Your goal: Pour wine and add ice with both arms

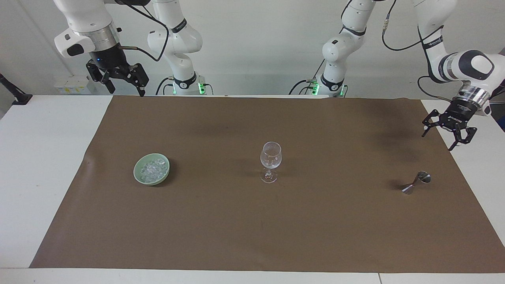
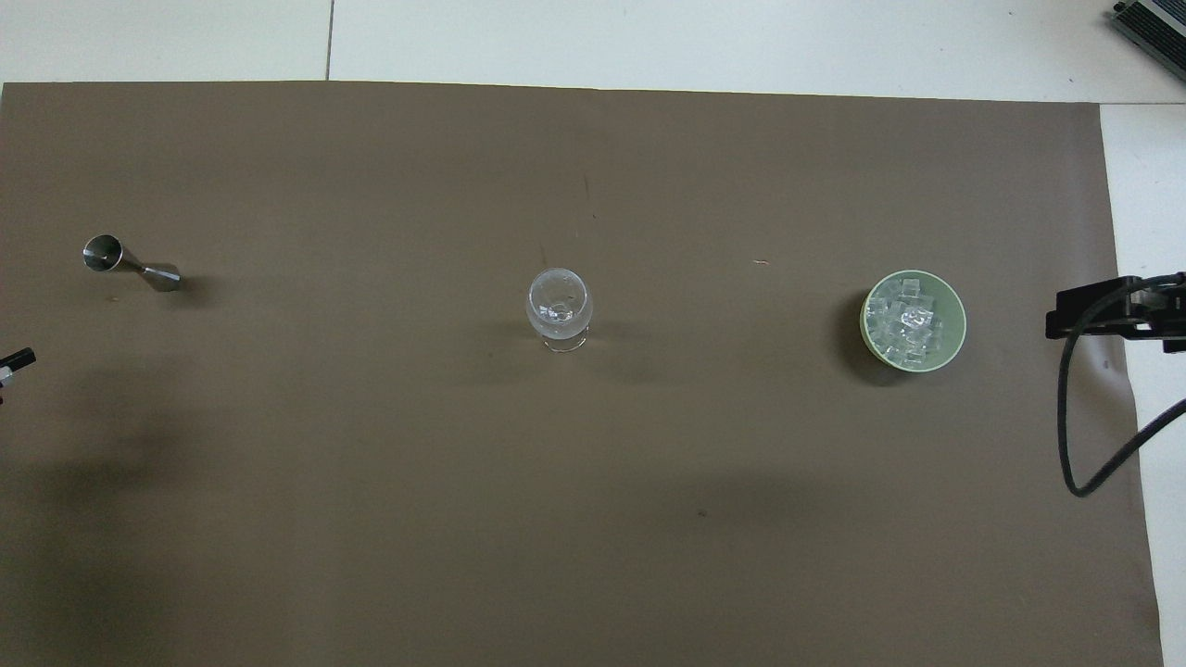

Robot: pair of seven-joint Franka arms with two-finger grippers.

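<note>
A clear stemmed wine glass (image 1: 270,161) (image 2: 559,308) stands upright at the mat's middle. The ice (image 1: 152,169) (image 2: 909,320) is piled in a pale green bowl (image 1: 139,175) (image 2: 958,326) toward the right arm's end. A steel jigger (image 1: 416,183) (image 2: 131,263) stands toward the left arm's end. No wine shows. My left gripper (image 1: 438,141) hangs open over the mat's edge, above and short of the jigger; only its tip (image 2: 14,359) shows from overhead. My right gripper (image 1: 125,90) (image 2: 1107,313) waits open and high over the middle of the mat's short edge.
A brown mat (image 1: 252,228) covers most of the white table (image 1: 43,157). A black cable (image 2: 1075,445) loops down from the right arm. A black clamp (image 1: 15,94) sits at the table's corner by the right arm.
</note>
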